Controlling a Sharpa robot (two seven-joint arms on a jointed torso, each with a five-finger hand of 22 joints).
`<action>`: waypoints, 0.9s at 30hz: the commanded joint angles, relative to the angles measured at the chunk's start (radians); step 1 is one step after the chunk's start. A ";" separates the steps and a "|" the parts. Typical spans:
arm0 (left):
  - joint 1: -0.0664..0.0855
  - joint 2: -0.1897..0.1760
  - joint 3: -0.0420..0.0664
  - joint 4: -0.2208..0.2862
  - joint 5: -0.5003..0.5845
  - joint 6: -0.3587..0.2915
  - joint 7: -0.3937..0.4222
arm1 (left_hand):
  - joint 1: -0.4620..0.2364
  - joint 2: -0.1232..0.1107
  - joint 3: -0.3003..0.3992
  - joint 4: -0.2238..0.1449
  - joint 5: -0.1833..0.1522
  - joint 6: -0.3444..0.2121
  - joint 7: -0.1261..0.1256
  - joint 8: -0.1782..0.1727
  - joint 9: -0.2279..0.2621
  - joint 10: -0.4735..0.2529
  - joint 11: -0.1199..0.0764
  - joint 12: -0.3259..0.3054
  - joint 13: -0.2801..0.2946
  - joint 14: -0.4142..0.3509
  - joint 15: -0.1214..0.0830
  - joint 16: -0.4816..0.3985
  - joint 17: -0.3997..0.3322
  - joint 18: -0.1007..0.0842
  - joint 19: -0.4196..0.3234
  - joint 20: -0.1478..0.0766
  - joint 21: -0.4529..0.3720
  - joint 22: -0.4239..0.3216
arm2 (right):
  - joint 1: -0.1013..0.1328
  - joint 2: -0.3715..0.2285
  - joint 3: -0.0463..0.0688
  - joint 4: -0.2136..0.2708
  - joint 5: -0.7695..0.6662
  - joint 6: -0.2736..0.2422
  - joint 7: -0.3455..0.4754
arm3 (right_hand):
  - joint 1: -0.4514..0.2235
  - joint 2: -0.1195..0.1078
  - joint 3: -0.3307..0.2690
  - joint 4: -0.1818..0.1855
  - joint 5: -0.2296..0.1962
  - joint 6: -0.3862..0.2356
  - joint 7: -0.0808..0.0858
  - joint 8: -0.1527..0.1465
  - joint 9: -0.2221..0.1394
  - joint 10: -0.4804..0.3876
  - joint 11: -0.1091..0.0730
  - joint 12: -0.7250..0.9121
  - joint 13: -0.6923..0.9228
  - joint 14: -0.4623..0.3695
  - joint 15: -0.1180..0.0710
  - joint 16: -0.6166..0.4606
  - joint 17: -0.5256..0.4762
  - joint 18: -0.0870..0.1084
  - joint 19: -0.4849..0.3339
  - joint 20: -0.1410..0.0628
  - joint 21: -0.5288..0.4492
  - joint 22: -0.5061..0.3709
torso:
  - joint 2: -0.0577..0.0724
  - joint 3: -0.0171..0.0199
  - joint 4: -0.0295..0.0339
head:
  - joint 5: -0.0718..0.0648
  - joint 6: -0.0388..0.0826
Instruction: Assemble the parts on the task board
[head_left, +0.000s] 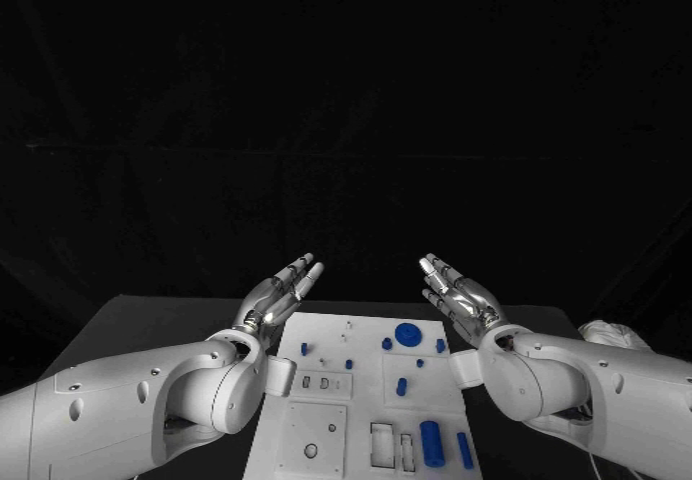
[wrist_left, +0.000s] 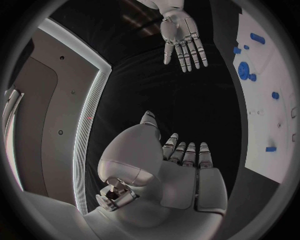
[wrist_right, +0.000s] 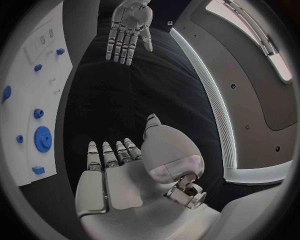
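**Both hands raised and empty over the board**

Black tabletop (head_left: 159, 320) carries the white rectangular task board (head_left: 346, 400) in its middle, with the board's long sides running from the near edge toward the far edge. On the board lie the small blue plastic parts: a round blue disc (head_left: 408, 335) near the far right corner, a few little blue pegs (head_left: 348, 364) around the middle, and a thick blue cylinder (head_left: 431, 443) with a thin blue bar (head_left: 464, 450) close to the near right corner. Empty rectangular slots (head_left: 382, 444) are beside the cylinder, so I judge that these pieces wait to be put in.

The left hand (head_left: 278, 293) stands above the far left corner of the board and the right hand (head_left: 459, 290) above the far right corner. Both are lifted, palms turned to each other, fingers (wrist_left: 186, 154) straight and apart, holding nothing. This looks like a ready pose: the hands are kept off the board so that all parts stay visible and nothing is pushed by accident.

Between the two hands the space is free, so either hand can come down to the middle without meeting the other. The forearms come in from the left and right, slanting toward the long sides of the board; a move to the near corner parts probably needs the arm to pull back first. A pale crumpled object (head_left: 617, 335) rests by the right edge of the tabletop, well apart from the board.
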 joint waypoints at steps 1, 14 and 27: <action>0.020 -0.001 -0.013 0.011 0.024 0.147 0.047 | 0.009 -0.002 -0.005 0.002 -0.005 0.000 -0.004 0.002 0.001 0.003 0.002 -0.003 -0.001 -0.001 0.004 -0.004 -0.002 0.015 0.000 0.011 -0.004 -0.001 | 0.032 -0.013 -0.021 0.009 0.012 0.248 -0.052 | 0.123 -0.005 0.008 -0.067 0.078 0.021 -0.007 0.012 0.005 0.000 0.045 -0.004 -0.001 -0.001 0.055 -0.003 -0.001 0.026 0.017 0.054 0.013 0.012 | 0.003 -0.0007 0.0004 | 0.000 0.000; 0.022 -0.041 -0.021 0.010 -0.019 0.281 0.048 | 0.035 -0.004 -0.002 0.001 0.006 0.001 -0.005 0.004 0.001 0.003 0.004 -0.003 -0.001 -0.001 0.023 -0.004 -0.002 0.043 0.000 0.077 -0.004 -0.001 | 0.090 -0.085 -0.064 0.025 -0.236 0.395 -0.098 | 0.324 -0.004 0.117 -0.275 0.132 0.255 0.038 0.097 0.074 0.062 0.109 0.118 0.063 0.339 0.102 0.196 0.171 0.033 0.482 0.102 0.245 0.117 | 0.023 -0.0085 0.0088 | 0.000 -0.094; 0.025 -0.124 -0.021 0.069 -0.049 0.284 0.011 | 0.064 -0.009 0.002 0.001 0.038 0.023 0.005 0.007 0.003 0.003 0.014 -0.003 -0.001 -0.001 0.045 -0.004 -0.002 0.046 0.000 0.119 -0.004 -0.001 | 0.159 -0.076 -0.063 0.025 -1.003 0.165 -0.271 | 0.403 -0.098 0.218 -0.391 0.083 0.532 0.116 0.350 0.202 0.572 0.153 0.573 0.211 1.121 -0.050 0.794 0.432 0.031 1.028 -0.046 0.844 0.466 | 0.049 -0.0169 0.0091 | -0.007 -0.219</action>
